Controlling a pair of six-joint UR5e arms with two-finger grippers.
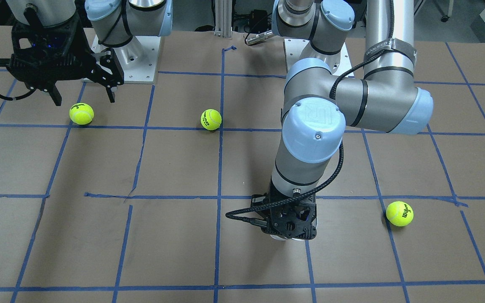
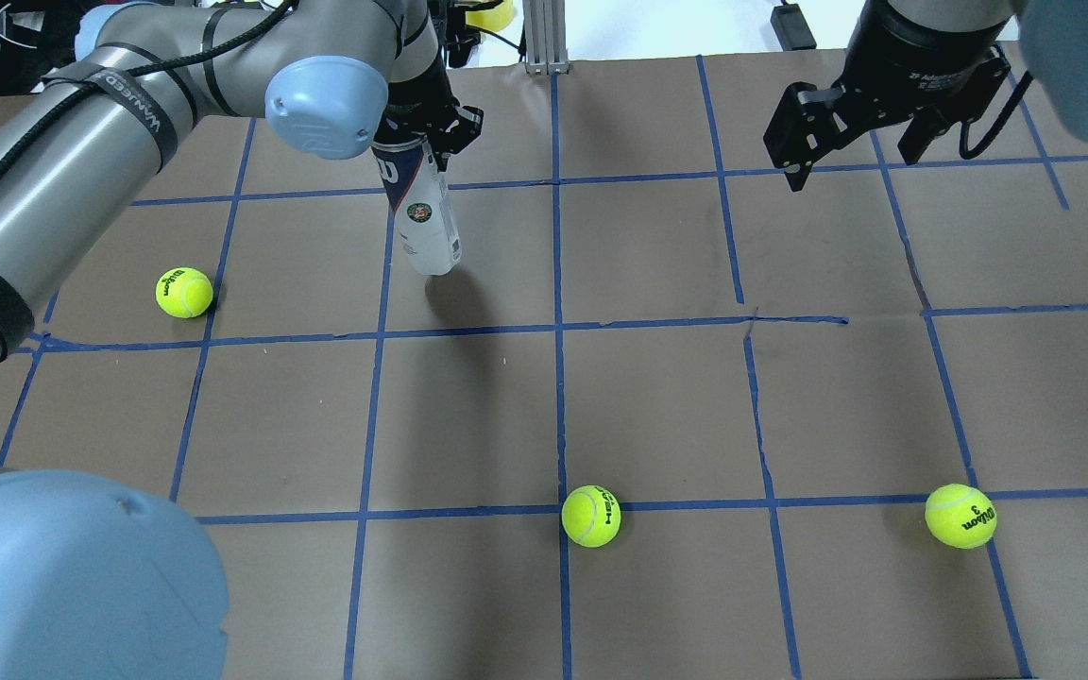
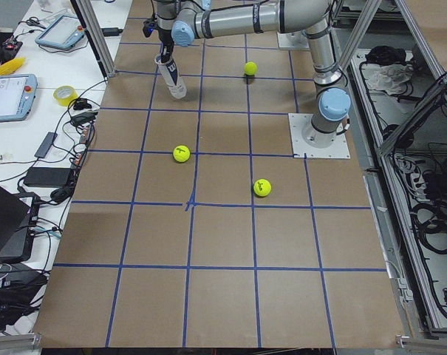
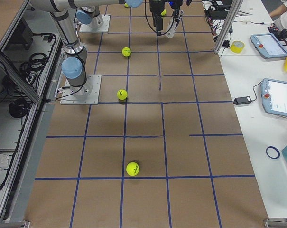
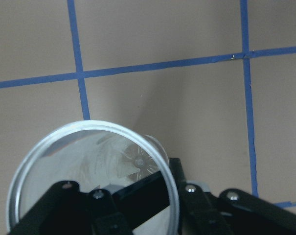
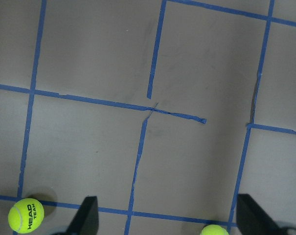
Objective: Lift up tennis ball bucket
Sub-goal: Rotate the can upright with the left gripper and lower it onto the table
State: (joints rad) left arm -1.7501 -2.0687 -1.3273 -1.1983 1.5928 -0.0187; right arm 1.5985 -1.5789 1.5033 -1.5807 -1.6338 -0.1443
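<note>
Here, tennis ball can: tilted, top end held, well beyond the HEAD tennis ball, leftward.
Left hand: clamped on can's rim.
Right hand: wide, beyond ball, rightward, above counter.

tennis balls well apart from bucket

The brown paper table cover fills the view, gridded with blue tape; near the middle sits a ragged tape crossing, from which one strip runs right and ends short in a frayed tip; a HEAD Team tennis ball lies on the paper far down and left of that crossing; a second yellow-green ball, cut by the bottom edge, lies down and right of it; the right gripper shows only as two dark fingers below the crossing, one to each side, spread wide with bare paper between them.
</note>
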